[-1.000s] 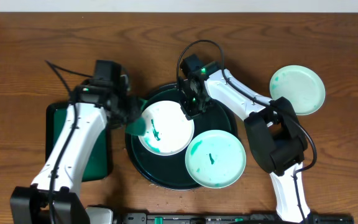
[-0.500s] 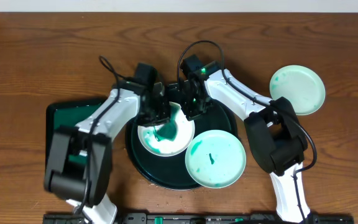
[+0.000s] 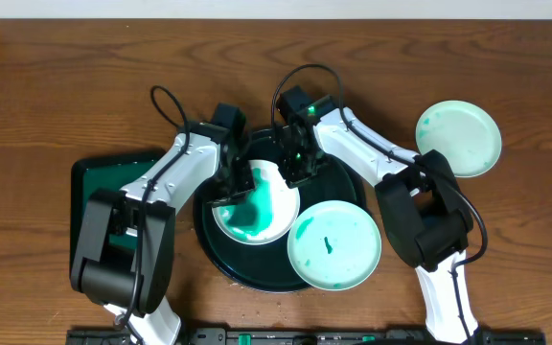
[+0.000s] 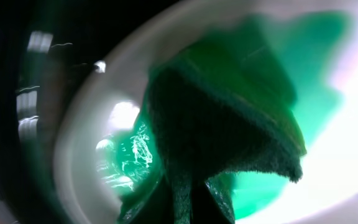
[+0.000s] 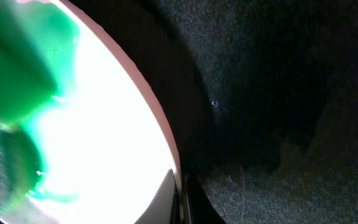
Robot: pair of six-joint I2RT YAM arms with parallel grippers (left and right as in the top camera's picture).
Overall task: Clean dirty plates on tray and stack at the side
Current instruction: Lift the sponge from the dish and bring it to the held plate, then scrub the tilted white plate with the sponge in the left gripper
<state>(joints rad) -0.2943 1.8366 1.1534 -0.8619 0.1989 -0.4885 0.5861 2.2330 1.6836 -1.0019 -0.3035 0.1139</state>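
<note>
The round dark tray (image 3: 217, 251) carries a white plate (image 3: 278, 182) smeared with teal. My left gripper (image 3: 241, 184) is shut on a green cloth (image 3: 253, 203) pressed onto that plate. In the left wrist view the cloth (image 4: 222, 118) hangs from the left gripper (image 4: 182, 205) over the plate (image 4: 86, 155). My right gripper (image 3: 295, 169) is shut on the same plate's far right rim. In the right wrist view that rim sits pinched in the right gripper (image 5: 180, 199), with the plate (image 5: 104, 124) on the tray (image 5: 260, 93). A second plate (image 3: 333, 246) overlaps the tray's front right rim. A third plate (image 3: 458, 138) lies on the table at right.
A rectangular green tray (image 3: 89, 196) lies left of the round tray, partly under my left arm. Both arms cross above the round tray's back half. Brown wooden table (image 3: 56, 86) surrounds everything.
My left arm swung right from beside the rectangular tray, bringing the cloth onto the plate, and the teal smear there has spread. The right gripper has stayed on the rim.
</note>
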